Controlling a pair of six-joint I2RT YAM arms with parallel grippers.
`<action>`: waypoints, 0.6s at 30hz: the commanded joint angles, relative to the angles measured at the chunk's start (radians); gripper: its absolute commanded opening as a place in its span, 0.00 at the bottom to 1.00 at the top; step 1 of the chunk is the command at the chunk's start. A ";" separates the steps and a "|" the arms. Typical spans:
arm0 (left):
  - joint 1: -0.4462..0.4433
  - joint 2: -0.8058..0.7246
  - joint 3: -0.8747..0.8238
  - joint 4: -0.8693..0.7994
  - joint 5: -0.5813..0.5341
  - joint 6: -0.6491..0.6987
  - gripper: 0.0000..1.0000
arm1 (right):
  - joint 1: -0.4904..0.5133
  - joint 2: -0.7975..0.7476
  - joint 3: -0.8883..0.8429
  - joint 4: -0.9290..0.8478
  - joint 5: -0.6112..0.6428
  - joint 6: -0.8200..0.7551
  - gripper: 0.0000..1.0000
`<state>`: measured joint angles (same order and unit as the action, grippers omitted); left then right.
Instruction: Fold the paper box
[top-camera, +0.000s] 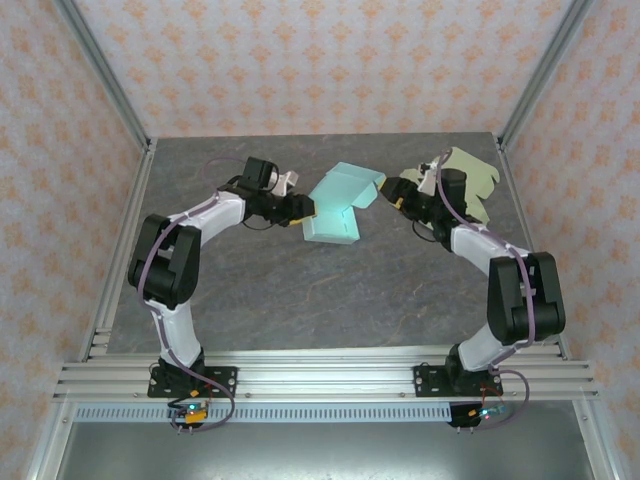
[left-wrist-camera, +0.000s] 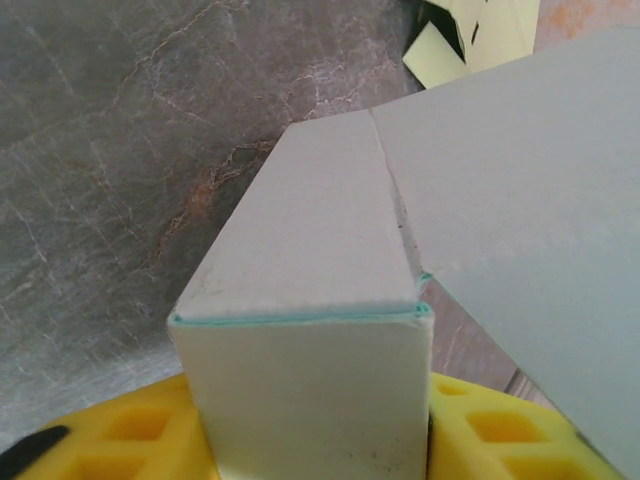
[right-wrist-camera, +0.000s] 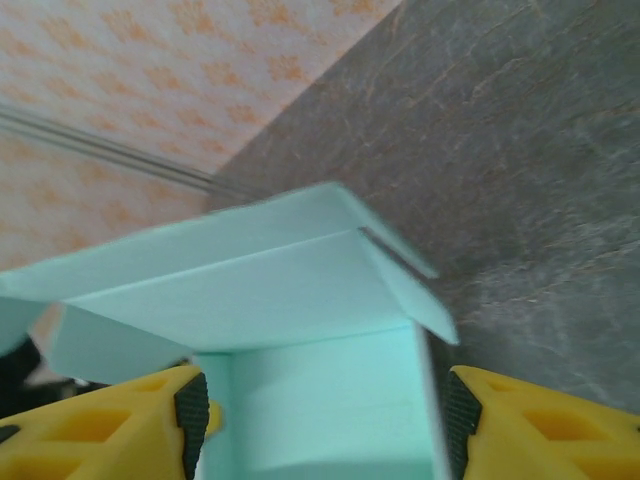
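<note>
I am folding the paper box (top-camera: 335, 205) at mid-bench (top-camera: 300, 290): walls standing, lid flaps gaping. My left gripper (top-camera: 302, 210) is straddling a box wall, gripping or not, I cannot tell; my right gripper (top-camera: 388, 190) is open and empty beside the lid.

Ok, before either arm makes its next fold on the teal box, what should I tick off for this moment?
1. Is the paper box within reach of both arms? Ok, it sits between the two grippers.
2. Does the left gripper have its fingers on either side of a folded box wall? Ok. Whether it is clamped firmly: cannot tell.
3. Does the right gripper have its fingers on either side of a box panel? Not ok, it is beside the lid. Whether it is gripping: no, it is open and empty.
4. Is the folding finished? Not ok, flaps stand open.
5. Is the pale yellow sheet out of the way? Ok, it lies apart from the box, beyond the right arm.
</note>
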<state>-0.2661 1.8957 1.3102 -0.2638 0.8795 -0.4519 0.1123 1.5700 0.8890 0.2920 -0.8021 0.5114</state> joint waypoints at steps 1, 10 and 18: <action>0.029 0.008 0.040 -0.120 -0.006 0.141 0.60 | -0.002 -0.011 0.055 -0.140 0.028 -0.197 0.63; 0.057 -0.027 0.046 -0.219 -0.116 0.242 0.74 | 0.018 0.023 0.101 -0.189 0.003 -0.253 0.63; 0.059 -0.172 -0.024 -0.184 -0.252 0.224 0.75 | 0.084 0.062 0.189 -0.321 0.009 -0.356 0.65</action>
<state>-0.2111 1.8168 1.2919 -0.4416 0.7200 -0.2478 0.1669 1.6157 1.0164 0.0391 -0.7925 0.2375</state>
